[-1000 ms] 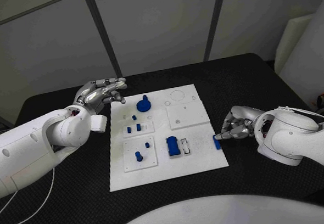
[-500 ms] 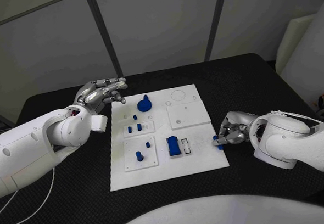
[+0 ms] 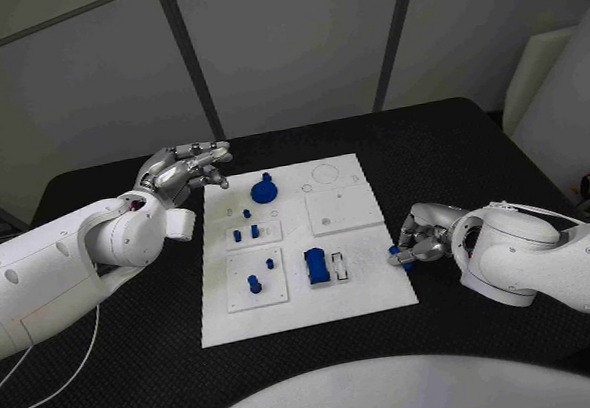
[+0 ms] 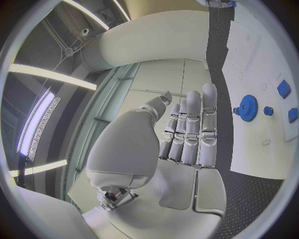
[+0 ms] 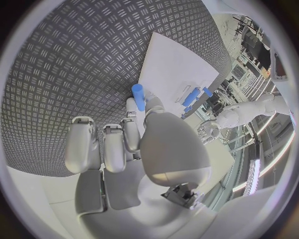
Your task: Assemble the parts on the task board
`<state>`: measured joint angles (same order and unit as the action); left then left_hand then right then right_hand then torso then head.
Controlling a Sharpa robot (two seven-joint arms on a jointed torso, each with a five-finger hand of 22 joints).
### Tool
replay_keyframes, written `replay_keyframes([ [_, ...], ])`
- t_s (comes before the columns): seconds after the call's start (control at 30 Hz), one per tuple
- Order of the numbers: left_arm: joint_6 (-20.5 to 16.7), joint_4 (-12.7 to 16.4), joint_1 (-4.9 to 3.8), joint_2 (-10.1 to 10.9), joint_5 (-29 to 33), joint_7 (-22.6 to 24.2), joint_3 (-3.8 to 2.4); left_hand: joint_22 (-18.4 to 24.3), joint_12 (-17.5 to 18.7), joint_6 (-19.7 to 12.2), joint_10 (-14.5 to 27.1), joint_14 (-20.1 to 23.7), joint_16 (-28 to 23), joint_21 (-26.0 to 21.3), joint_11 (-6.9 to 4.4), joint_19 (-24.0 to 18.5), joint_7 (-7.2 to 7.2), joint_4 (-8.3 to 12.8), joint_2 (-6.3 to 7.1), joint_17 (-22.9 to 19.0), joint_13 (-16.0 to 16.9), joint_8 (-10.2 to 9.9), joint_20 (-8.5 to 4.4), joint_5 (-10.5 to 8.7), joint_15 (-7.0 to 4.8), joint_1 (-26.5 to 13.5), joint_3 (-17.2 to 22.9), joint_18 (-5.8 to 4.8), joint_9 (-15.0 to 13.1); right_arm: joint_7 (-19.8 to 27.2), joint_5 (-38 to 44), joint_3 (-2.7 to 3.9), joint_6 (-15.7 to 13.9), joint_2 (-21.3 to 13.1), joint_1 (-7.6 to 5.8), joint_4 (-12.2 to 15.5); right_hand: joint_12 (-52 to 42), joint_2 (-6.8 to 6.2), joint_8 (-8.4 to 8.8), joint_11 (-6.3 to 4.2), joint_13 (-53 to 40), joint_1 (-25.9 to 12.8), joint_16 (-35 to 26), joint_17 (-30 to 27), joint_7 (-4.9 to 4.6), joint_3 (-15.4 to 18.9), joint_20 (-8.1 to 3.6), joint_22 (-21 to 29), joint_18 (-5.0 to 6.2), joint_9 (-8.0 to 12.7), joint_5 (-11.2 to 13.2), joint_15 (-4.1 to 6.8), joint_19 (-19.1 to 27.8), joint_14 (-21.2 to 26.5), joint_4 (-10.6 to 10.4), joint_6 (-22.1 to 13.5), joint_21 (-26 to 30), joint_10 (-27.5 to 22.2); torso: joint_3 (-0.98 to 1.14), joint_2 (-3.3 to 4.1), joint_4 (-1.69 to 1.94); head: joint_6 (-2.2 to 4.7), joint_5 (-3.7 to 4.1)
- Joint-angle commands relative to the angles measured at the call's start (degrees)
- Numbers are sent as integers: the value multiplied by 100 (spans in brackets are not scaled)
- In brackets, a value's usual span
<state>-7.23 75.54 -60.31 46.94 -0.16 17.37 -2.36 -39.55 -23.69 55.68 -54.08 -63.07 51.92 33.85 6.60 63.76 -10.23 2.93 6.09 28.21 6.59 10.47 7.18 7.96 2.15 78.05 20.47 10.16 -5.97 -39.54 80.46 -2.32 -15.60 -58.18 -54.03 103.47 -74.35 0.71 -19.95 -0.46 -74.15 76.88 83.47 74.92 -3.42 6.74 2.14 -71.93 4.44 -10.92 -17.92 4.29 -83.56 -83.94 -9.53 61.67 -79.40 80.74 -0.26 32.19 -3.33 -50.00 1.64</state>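
A black table (image 3: 142,374) with a ridged tread pattern stands before pale grey wall panels (image 3: 290,43), and the white task board (image 3: 371,290) lies in its middle, dotted with blue parts. At the board's right edge the right hand (image 3: 418,234) pinches a small blue peg (image 5: 137,96) at its fingertips. The left hand (image 3: 182,167) hovers off the board's far left corner, fingers straight and side by side, holding nothing, near a blue gear (image 4: 248,107).

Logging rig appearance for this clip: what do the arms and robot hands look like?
Both arms are bulky, with smooth glossy white rounded shells. Each ends in a silver metallic, segmented, many-fingered robot hand: left robot hand, right robot hand. A thin white cable trails beneath the left arm.
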Motion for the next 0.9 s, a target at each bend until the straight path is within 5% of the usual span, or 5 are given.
replay_keyframes([
  [0.03,46,15,-9,8,6,25,-4,6,-24,-50,40,32,31,-38,18,-20,-7,5,-53,-6,-10,27,24,30,-5,-5,-39,29,10,-61,69,-20,67,-1,25,3,15,241,-24,-83,33,352,-1,523,36,-225,-78,-19,-82,-35,538,70,1,-402,135,51,-8,18,2,1,-6,0,1],
  [0.13,46,17,-8,14,6,24,-4,6,-24,-50,40,32,31,-38,18,-20,-7,5,-53,-6,-10,27,24,30,-5,-5,-39,29,10,-57,86,-20,10,-19,25,17,18,327,-30,-104,23,457,3,532,63,-424,-96,-33,-87,-66,785,87,-6,-404,193,64,-13,27,2,-2,-6,0,3],
  [0.53,40,3,-3,26,6,23,-4,6,-24,-50,40,32,31,-38,18,-20,-7,5,-53,-6,-10,27,24,30,-5,-5,-39,29,10,-23,57,-15,-250,-283,22,126,36,276,-50,-108,28,336,3,535,69,-552,-106,-35,-88,-113,852,93,-8,-405,127,81,-10,31,-7,-15,-18,0,-11],
  [0.67,39,-1,0,19,6,24,-4,6,-24,-50,40,32,31,-38,18,-20,-7,5,-53,-6,-10,27,24,30,-5,-5,-39,29,10,0,43,-7,-296,-384,14,165,45,265,-53,-109,35,311,0,532,70,-571,-107,-31,-87,-121,853,93,-7,-404,111,82,-8,27,-7,-11,3,0,6],
  [0.9,29,-4,2,18,6,24,-4,6,-24,-50,40,32,31,-38,18,-20,-7,5,-53,-6,-10,27,24,30,-5,-5,-39,29,10,58,-70,12,-363,-430,-135,330,59,246,-52,-108,45,284,-1,531,67,-589,-108,-27,-86,-127,851,93,-5,-404,94,73,-4,21,0,5,7,0,-13],
])
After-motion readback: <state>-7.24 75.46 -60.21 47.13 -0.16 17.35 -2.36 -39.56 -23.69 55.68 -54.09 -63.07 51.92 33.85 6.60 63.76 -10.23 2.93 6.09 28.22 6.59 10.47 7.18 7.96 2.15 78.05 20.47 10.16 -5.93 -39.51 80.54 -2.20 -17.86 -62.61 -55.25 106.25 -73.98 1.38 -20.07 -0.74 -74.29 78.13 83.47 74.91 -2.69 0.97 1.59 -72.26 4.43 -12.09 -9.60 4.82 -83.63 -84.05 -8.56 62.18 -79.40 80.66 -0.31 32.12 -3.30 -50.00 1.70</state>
